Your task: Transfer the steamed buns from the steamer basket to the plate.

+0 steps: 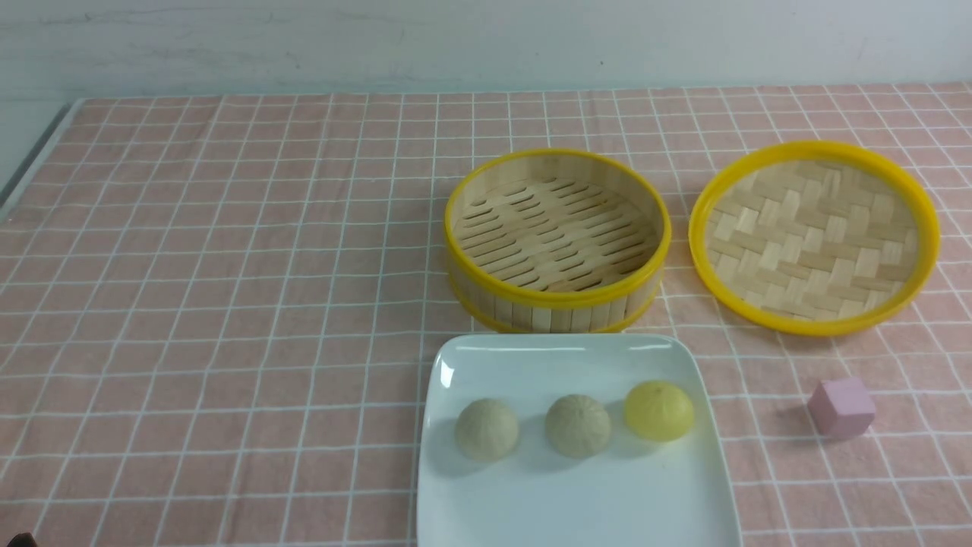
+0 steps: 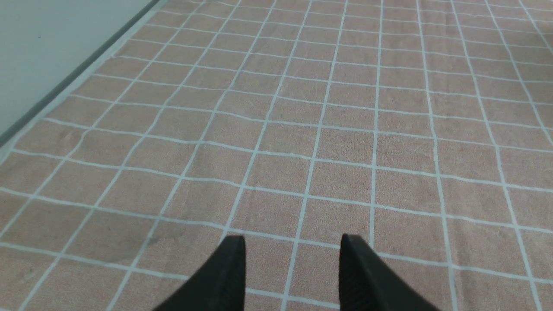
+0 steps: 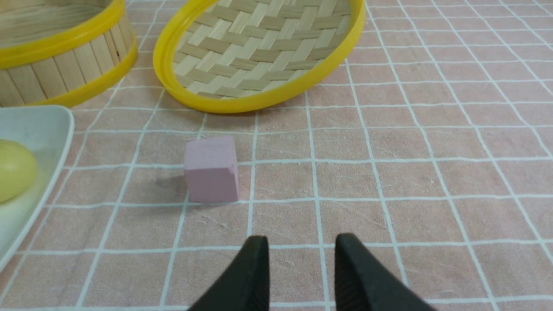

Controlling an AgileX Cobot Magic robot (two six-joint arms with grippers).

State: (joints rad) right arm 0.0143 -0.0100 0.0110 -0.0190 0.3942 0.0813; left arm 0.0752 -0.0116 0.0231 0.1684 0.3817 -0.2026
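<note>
Beige steamed buns (image 1: 531, 428) on plate (image 1: 577, 509); left tool (image 2: 291, 242), right tool (image 3: 301, 242) parted, empty, well apart.

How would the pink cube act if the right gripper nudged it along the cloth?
The pink cube rests flat on one face, so it should slide or drag, not roll. The checked cloth looks textured, so it may catch and tip over an edge. It looks rigid and probably light.

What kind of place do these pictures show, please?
Probably a robot test table staged as a dining scene: a pink checked tablecloth against a bare wall, a bamboo steamer basket, and a stray pink cube beside the plate.
</note>
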